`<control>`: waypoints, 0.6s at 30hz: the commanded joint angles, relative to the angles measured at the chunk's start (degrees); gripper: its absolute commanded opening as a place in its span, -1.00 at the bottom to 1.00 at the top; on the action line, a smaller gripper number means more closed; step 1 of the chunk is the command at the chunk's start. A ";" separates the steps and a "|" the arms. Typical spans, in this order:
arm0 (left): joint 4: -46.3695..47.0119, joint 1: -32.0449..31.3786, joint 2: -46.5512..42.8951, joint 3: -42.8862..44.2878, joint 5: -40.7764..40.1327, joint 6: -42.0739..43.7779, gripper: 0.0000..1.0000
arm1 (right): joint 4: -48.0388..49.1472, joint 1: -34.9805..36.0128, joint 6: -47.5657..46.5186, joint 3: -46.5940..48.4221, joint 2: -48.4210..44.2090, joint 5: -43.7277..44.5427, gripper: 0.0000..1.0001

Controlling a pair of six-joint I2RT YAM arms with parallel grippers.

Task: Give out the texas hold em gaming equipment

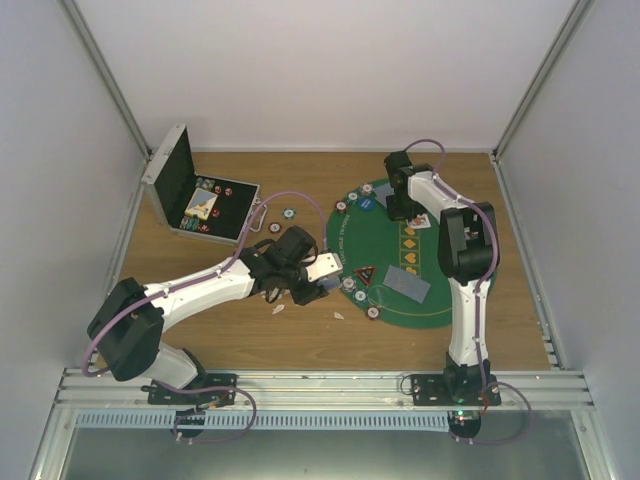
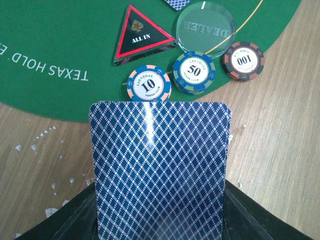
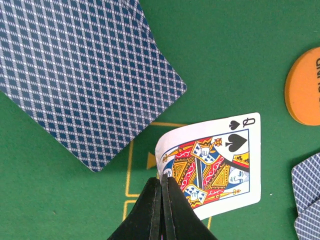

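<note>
1. Top external: the dealing step is under way.
   - The left tool [image 1: 318, 272] is holding a deck of playing cards [image 1: 323, 267] just off the near-left rim of the green felt mat [image 1: 400, 305].
   - The right tool [image 1: 408, 210] is working over the mat's far side.
   - An open chip case [image 1: 200, 195] is sitting far left on the worktop [image 1: 300, 335].
2. Left wrist: the tool is clamping the deck back-up.
   - Its long axis is running straight out from the tool. The free short edge is pointing at the 10 chip [image 2: 149, 85].
   - The 10 chip is lying beside the 50 chip [image 2: 194, 72], the 100 chip [image 2: 243, 61], the ALL IN token [image 2: 142, 37] and the DEALER button [image 2: 205, 27].
   - Judgement: the next move is calling for holding the deck still while the right tool deals.
3. Right wrist: the fingers [image 3: 150, 210] are pinching tight on the queen of spades [image 3: 220, 165], face-up.
   - Its long axis is running roughly across the view, index end rightward.
   - It is lying near a face-down card [image 3: 85, 75] and the orange button [image 3: 305, 92].
   - Judgement: it is needing to be laid flat before letting go.
</note>
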 commanded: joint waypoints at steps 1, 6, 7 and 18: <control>2.32 0.15 -1.01 -0.21 -0.04 -0.66 0.12 | -2.76 0.08 3.68 3.29 2.75 -2.03 -0.99; 2.31 0.16 -1.04 -0.29 -0.06 -0.62 0.12 | -3.20 0.05 5.59 4.32 3.44 -2.92 -0.99; 2.33 0.16 -1.04 -0.29 -0.15 -0.61 0.12 | -3.15 0.08 5.75 4.56 3.45 -3.42 -0.99; 2.40 0.16 -1.22 -0.53 -0.48 -0.57 0.12 | -4.61 -0.13 7.12 5.19 1.71 -5.39 -0.53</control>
